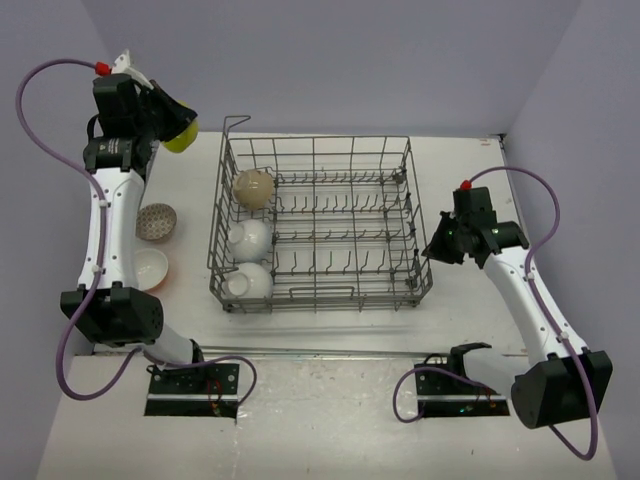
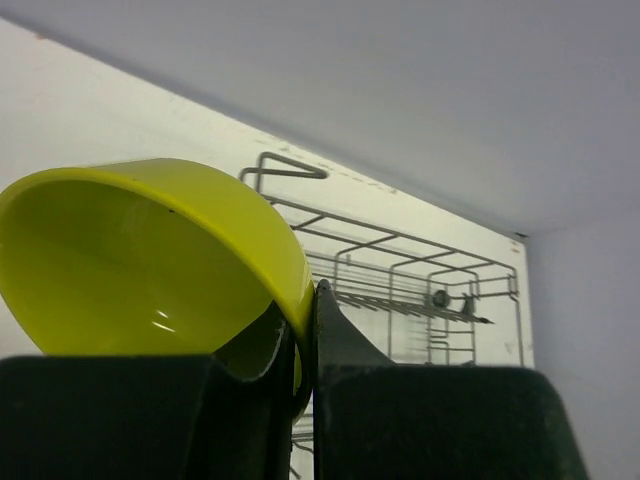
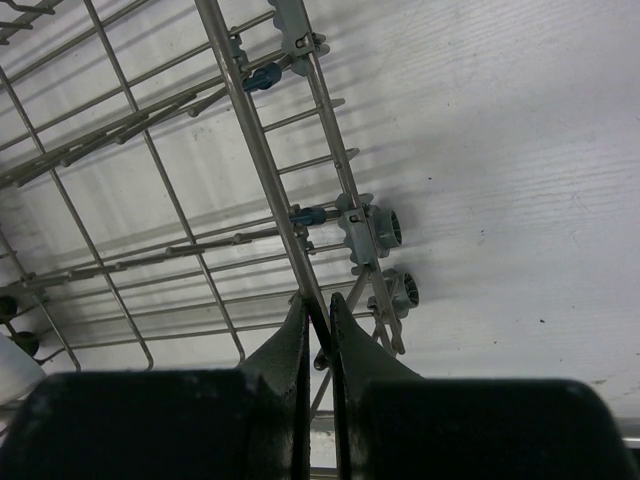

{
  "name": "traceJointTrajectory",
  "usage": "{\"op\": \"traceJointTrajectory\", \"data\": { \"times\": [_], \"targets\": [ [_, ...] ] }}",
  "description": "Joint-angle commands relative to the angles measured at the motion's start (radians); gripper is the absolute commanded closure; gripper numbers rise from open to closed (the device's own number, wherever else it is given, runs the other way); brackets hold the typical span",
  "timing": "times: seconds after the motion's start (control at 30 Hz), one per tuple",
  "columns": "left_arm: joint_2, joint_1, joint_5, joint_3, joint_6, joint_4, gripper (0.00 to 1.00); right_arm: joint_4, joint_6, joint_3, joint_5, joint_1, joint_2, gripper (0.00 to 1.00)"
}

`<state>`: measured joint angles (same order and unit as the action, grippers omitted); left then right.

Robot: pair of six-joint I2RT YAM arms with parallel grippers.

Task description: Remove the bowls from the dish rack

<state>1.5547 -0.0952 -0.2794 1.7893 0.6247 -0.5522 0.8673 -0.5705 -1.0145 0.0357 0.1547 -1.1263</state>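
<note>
We are grasping the yellow bowl [image 2: 150,260] by its rim in our left gripper [image 2: 305,350], beyond the dish rack's [image 1: 318,139] far left corner; our right gripper [image 3: 320,330] is clamping the rack's right rim wire; the tan bowl [image 1: 253,188], middle white bowl [image 1: 248,238] and near white bowl [image 1: 250,281] are sitting in its left end.

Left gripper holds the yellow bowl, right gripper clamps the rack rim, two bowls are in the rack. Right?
No: the top view shows three in the dish rack, a tan bowl and two white bowls. The left gripper does hold the yellow bowl; the right gripper clamps the rim.
</note>
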Motion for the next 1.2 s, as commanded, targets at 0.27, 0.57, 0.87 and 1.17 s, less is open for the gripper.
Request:
{"op": "traceJointTrajectory", "data": {
  "times": [0.27,0.57,0.87,1.17],
  "targets": [
    [-0.079,0.000,0.544,-0.165,-0.025,-0.319,1.00,0.078,0.018,-0.056,-0.142,-0.044,-0.021,1.00],
    [-0.243,0.000,0.680,-0.517,0.043,-0.344,1.00,0.079,0.021,-0.087,-0.120,-0.044,-0.046,1.00],
    [-0.326,0.000,0.755,-0.672,0.032,-0.373,1.00,0.076,0.029,-0.078,-0.111,-0.044,-0.047,1.00],
    [-0.309,-0.054,0.750,-0.765,-0.005,-0.345,1.00,0.076,0.038,-0.095,-0.096,-0.044,-0.059,1.00]
  ]
}}
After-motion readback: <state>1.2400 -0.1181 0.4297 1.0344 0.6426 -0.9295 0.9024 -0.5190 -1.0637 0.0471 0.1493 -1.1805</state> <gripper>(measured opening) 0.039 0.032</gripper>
